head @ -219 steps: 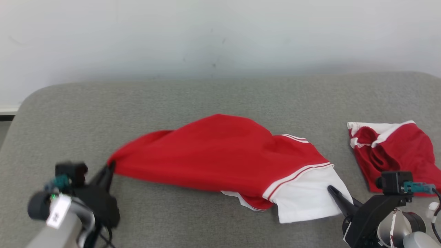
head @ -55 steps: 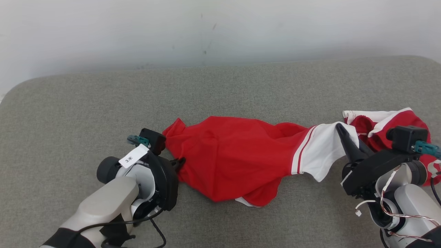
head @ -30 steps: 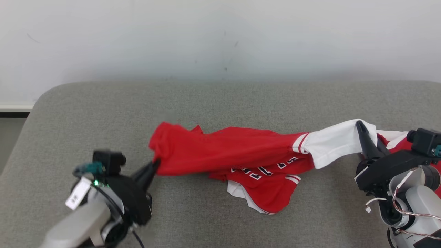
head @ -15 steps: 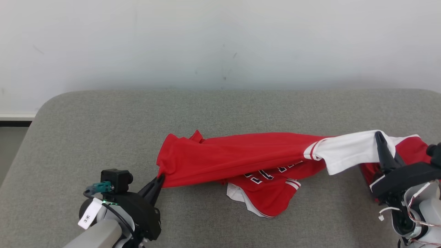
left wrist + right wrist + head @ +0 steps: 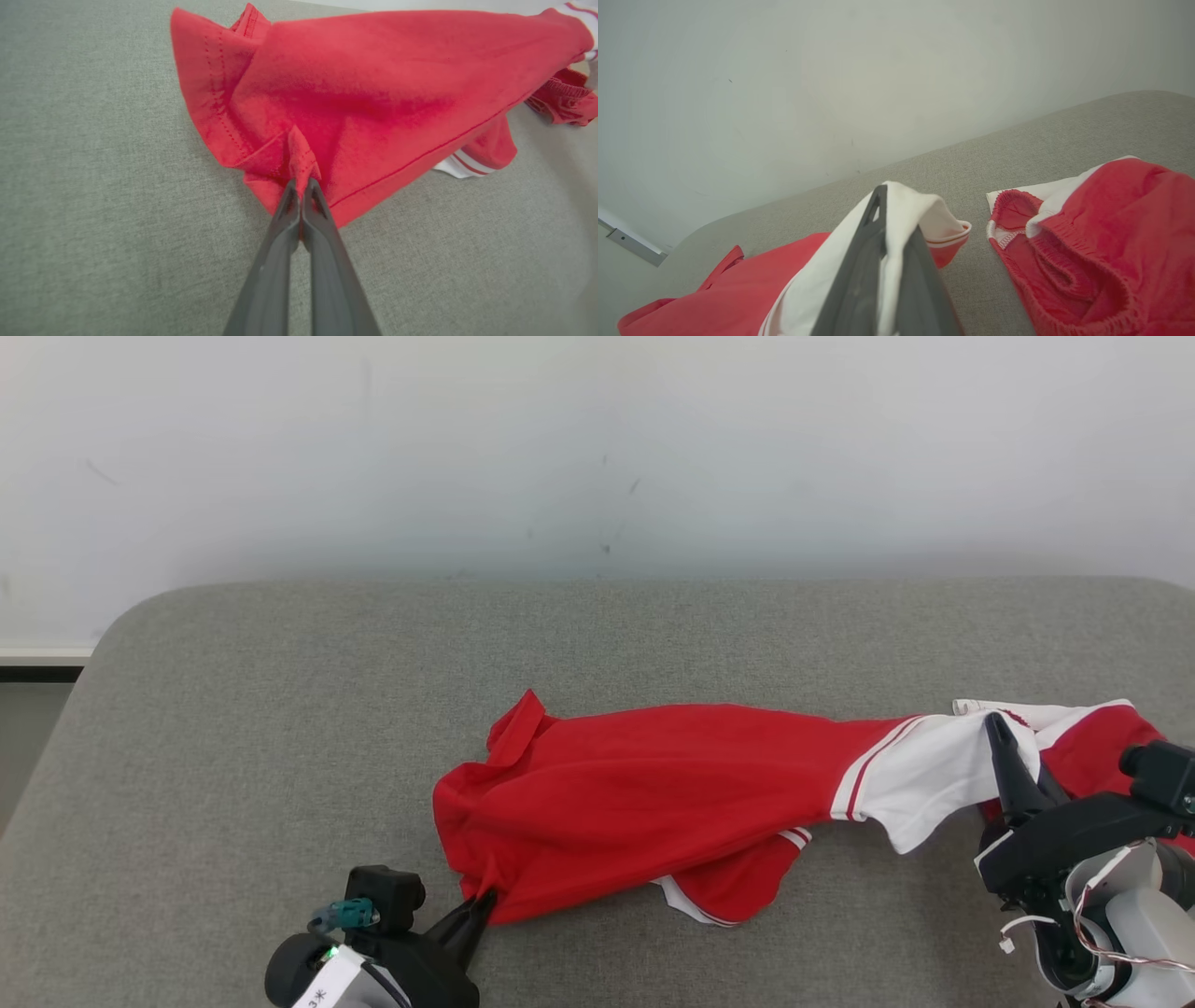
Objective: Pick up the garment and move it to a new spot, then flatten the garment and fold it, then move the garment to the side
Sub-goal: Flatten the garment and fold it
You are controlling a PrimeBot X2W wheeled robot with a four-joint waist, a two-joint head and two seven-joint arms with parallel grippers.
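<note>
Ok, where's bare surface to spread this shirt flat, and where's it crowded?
Bare: the grey surface left of the red shirt, and the wide strip between the shirt and the wall. Near strip between left gripper and right gripper is narrower. Crowded: the right end, where red shorts lie beside the right gripper.

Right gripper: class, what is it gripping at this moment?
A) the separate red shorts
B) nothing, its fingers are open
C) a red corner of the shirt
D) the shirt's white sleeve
D: the right gripper is shut on the white sleeve of the garment, with white cloth pinched between its fingers in the right wrist view, while the red shorts lie beside it, ungripped.
</note>
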